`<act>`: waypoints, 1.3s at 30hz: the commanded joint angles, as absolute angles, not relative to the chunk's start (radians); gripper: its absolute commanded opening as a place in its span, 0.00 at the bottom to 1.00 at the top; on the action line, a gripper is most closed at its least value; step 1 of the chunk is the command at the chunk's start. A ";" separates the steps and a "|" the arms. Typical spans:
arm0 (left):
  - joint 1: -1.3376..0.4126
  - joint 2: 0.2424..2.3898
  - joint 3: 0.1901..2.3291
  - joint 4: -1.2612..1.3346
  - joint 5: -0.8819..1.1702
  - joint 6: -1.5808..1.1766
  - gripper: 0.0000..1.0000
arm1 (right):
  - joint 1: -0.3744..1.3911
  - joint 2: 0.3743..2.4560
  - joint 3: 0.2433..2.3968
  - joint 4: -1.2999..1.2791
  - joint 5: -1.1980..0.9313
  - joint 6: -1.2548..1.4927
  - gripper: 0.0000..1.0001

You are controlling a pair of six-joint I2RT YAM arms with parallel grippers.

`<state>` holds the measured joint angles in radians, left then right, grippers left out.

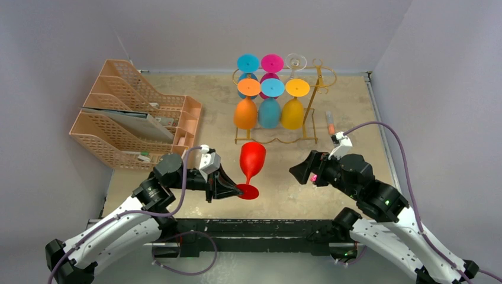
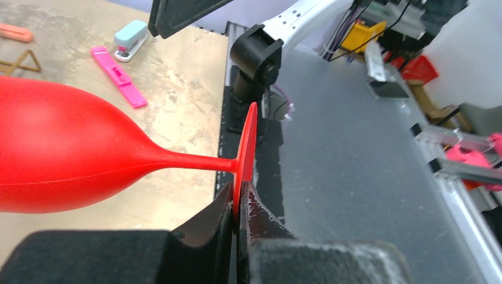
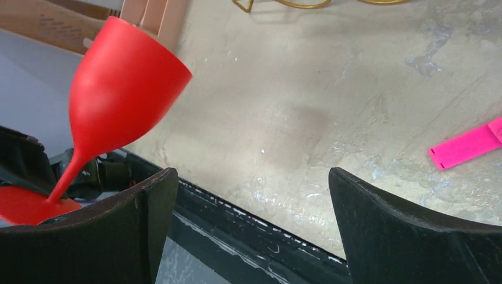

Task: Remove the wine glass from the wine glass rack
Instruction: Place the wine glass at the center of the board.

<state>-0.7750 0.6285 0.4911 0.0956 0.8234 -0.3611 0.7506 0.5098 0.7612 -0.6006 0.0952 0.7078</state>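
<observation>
Beige counter (image 1: 296,198), grey walls round it. So which step is this? (mik)

Glass is off already imo. Near left, the left hand (image 1: 237,190) is clamped tight on the foot of the red wine glass (image 1: 253,158), held tilted with its bowl pointing far. Near right, the right hand (image 1: 299,170) gapes wide, gripping nothing. (jo)

And the wine glass rack (image 1: 312,112)? (mik)

Far middle, other glasses hanging on it. The red one's well clear. Next move, I'd guess: pass it to the right hand, then let go. (jo)
</observation>
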 commanded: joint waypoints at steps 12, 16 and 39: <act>-0.778 0.640 0.681 -0.512 0.762 0.453 0.00 | 0.371 0.710 0.851 -0.439 -0.418 0.853 0.99; -0.778 0.642 0.684 -0.552 0.755 0.507 0.00 | 0.272 0.744 0.770 -0.215 -0.626 0.945 0.98; -0.778 0.686 0.781 -0.544 1.004 0.731 0.00 | 0.322 1.010 1.166 -0.553 -0.929 0.471 0.78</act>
<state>-0.7750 0.7044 0.7658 -0.6033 0.9279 0.7185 0.2935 0.9855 1.0641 -0.3473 -0.9573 0.6205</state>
